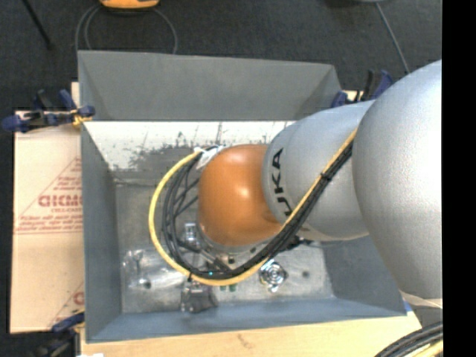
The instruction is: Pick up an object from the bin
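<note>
Clear plastic piece (145, 270) lies near the bin's (100, 222) front-left corner, just beside my gripper (195, 297); open or closed, I cannot tell. I judge such slick stuff might slide away when squeezed

clear plastic bits (145, 270) just left of the jaws of the gripper (197, 297), shiny metal thing (273, 274) off to their right, front wall of the bin (245, 320) close below them, bare floor up-left, pretty roomy there
</note>
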Controlling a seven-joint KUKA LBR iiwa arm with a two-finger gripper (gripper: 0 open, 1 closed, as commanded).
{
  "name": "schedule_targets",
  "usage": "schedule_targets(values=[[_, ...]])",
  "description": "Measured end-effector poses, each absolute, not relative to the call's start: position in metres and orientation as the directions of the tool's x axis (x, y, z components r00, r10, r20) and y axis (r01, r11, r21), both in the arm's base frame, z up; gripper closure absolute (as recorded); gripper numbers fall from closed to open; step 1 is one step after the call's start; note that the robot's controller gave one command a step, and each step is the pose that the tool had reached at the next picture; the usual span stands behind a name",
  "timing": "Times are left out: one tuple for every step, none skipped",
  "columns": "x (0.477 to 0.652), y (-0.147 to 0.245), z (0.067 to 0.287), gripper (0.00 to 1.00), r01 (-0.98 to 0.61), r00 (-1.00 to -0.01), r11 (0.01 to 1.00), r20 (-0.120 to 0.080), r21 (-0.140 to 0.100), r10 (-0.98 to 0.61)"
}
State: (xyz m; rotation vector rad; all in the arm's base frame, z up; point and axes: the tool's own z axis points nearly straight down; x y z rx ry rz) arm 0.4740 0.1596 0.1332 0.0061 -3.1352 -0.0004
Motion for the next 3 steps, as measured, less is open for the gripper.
schedule_targets(values=[[0.4830,0.1591,0.1169,0.00,-0.003,-1.000,1.000,-0.025,0.011,-0.003],[0.4828,0.1494,0.1165,0.00,-0.048,-0.999,0.999,-0.022,0.009,-0.047],[0.4854,0.1516,0.1135,0.00,-0.040,-0.999,0.999,-0.030,0.010,-0.040]])
